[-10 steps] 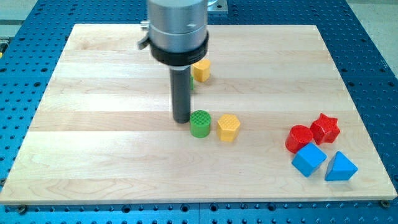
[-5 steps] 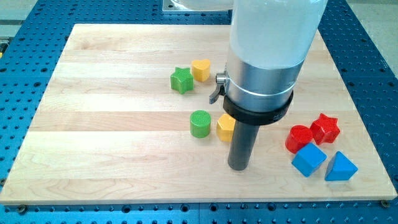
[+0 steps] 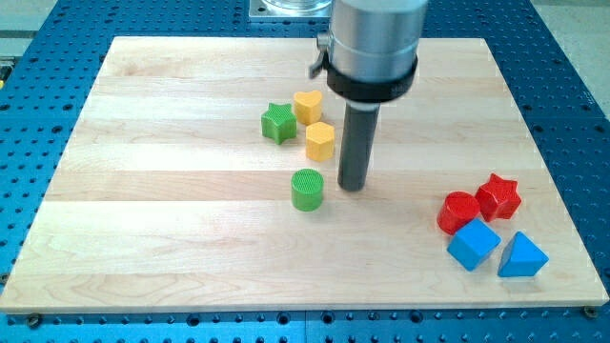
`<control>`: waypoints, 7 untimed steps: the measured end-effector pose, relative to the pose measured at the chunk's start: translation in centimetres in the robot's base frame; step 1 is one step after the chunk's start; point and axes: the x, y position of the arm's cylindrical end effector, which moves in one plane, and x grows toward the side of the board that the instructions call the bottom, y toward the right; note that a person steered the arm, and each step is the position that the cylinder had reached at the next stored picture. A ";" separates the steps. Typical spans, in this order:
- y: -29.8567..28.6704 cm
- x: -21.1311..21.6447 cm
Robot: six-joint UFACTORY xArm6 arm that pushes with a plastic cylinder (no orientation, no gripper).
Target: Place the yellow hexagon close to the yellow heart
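Note:
The yellow hexagon (image 3: pixel 320 141) stands on the wooden board just below the yellow heart (image 3: pixel 308 106), nearly touching it. My tip (image 3: pixel 354 185) rests on the board to the lower right of the hexagon, a short gap away, and to the right of the green cylinder (image 3: pixel 307 189). The green star (image 3: pixel 278 123) sits left of the heart and the hexagon.
At the view's right a red cylinder (image 3: pixel 459 211), a red star (image 3: pixel 498 196), a blue cube (image 3: pixel 473 244) and a blue triangular block (image 3: pixel 521 255) cluster together. The board's edge (image 3: pixel 305 307) runs along the view's bottom, with blue perforated table around it.
The yellow hexagon has moved up and left from beside the green cylinder to just below the yellow heart. My tip has moved up from below the hexagon to its lower right.

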 end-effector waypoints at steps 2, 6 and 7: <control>-5.4 0.1; -6.2 -7.7; -7.7 -7.7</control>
